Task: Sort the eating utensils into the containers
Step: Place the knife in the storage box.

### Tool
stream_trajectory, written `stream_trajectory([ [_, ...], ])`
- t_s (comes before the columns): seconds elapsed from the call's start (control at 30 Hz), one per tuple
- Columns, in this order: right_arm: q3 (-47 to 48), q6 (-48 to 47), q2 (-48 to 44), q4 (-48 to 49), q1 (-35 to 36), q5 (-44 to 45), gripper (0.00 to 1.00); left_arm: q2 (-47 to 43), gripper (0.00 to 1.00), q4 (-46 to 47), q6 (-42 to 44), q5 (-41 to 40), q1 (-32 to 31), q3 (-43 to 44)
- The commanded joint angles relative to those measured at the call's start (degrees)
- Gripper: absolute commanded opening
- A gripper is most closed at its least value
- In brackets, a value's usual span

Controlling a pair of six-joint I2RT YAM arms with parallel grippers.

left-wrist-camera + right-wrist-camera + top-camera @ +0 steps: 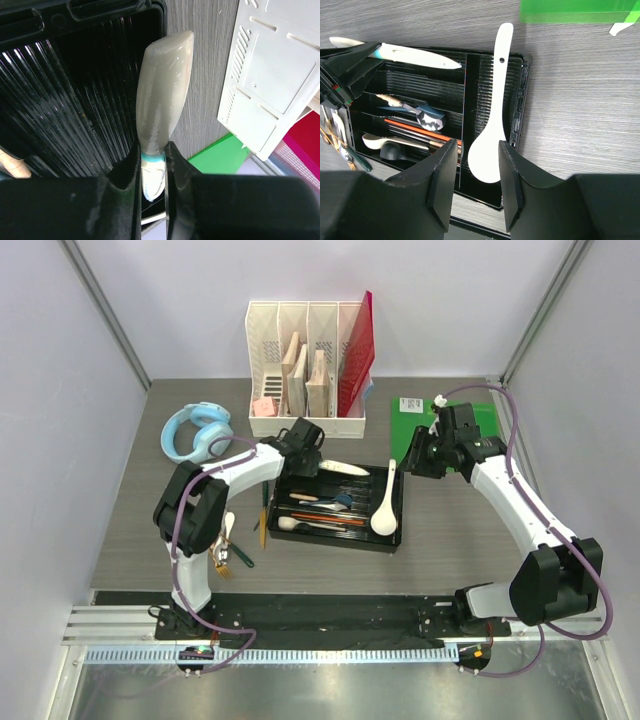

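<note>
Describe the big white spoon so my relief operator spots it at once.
Find the black tray at mid-table. Its right-hand compartment holds the white spoon, handle overhanging the far rim. It lies alone, with the widest, roundest bowl in the tray.

Left wrist view: lower end of white piece (162,100) buried between fingers (125,172) of left claw (152,152); kind of utensil unclear. Tray (75,100) cut by left and top edges. Wooden handle (11,167) at left edge, rest out of frame. Organizer (270,75) cut by top and right edges.

Right wrist view: right claw (477,150) covers tray's near edge. Loose cutlery (337,137) cut by left edge. Green board (575,10) cut by top edge.

Top view: left claw hides tray's far-left corner. Loose cutlery on surface (120,530) too small to tell kinds.
</note>
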Motion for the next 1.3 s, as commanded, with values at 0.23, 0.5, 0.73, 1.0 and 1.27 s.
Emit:
stream_trajectory([
  [0.23,0.31,2.23,0.29,3.70,-0.26,-4.62,0.44,-1.58,0.34,3.60,0.18,3.19,1.17,-0.09],
  [0.5,-0.39,2.67,-0.33,3.70,-0.17,-4.53,0.43,-3.33,0.38,0.86,1.15,3.37,1.26,-0.08],
  [0.73,-0.65,2.75,-0.77,3.61,-0.17,-4.44,0.43,-5.62,0.38,1.39,1.49,4.16,1.34,-0.79],
  [1.0,-1.18,2.66,-0.77,3.96,-0.08,-4.00,0.43,-12.21,0.38,-7.00,11.85,1.27,5.56,-0.61],
  [1.27,-2.06,3.19,-0.94,4.22,-0.43,-4.18,0.43,-23.63,0.52,-17.50,36.63,-0.33,16.52,-10.44],
])
